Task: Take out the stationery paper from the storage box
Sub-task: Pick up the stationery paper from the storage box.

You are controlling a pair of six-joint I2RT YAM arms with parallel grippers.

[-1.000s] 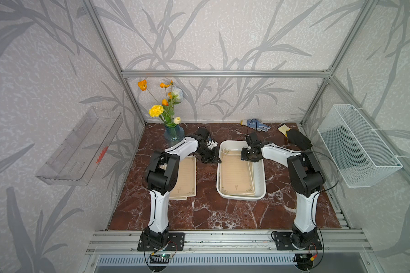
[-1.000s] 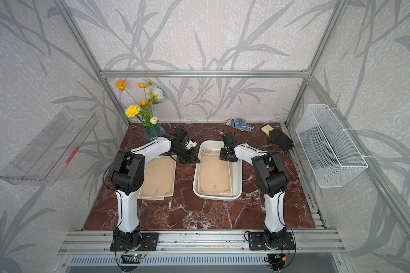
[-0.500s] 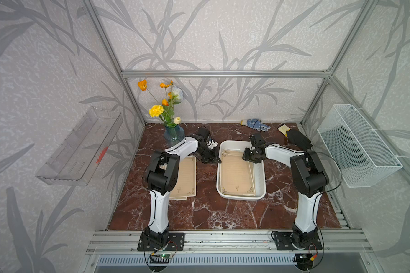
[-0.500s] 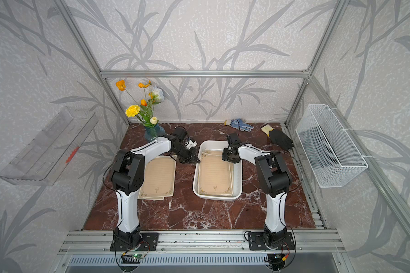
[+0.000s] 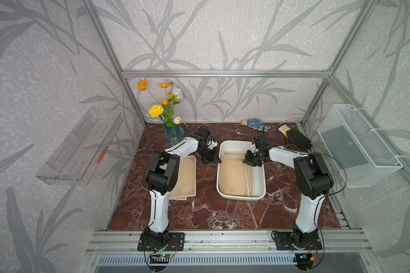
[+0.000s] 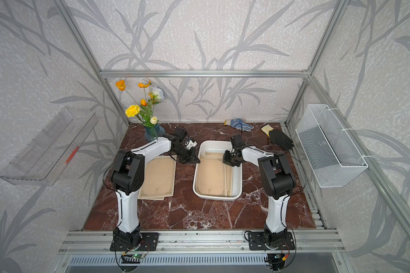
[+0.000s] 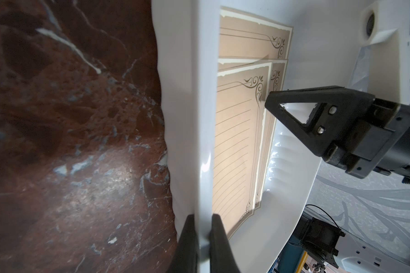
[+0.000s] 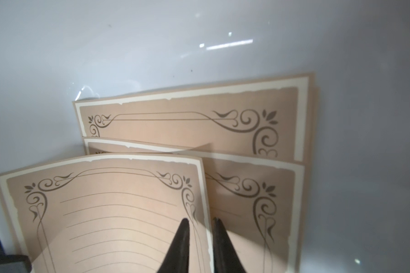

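Note:
The white storage box [image 5: 242,197] [image 6: 217,198] lies mid-table with tan stationery paper [image 5: 233,175] [image 6: 210,175] inside. My left gripper [image 5: 217,160] [image 6: 195,161] [image 7: 204,227] is shut on the box's left rim [image 7: 199,118]. My right gripper [image 5: 246,163] [image 6: 225,163] [image 8: 201,227] reaches into the far right of the box. Its jaws are closing on the side edge of the top sheet [image 8: 118,212] [image 7: 237,141], which curls up off the sheets below. More sheets [image 5: 185,179] [image 6: 158,179] lie on the table left of the box.
A blue vase of flowers [image 5: 173,134] stands at the back left. A blue glove [image 5: 255,124] and a black glove [image 5: 297,139] lie at the back. A wire basket [image 5: 357,146] hangs on the right wall, a clear shelf [image 5: 81,146] on the left.
My right gripper has dropped a little toward the sheets and its jaws are closing on the top sheet's edge. The left arm has stayed on the box rim.

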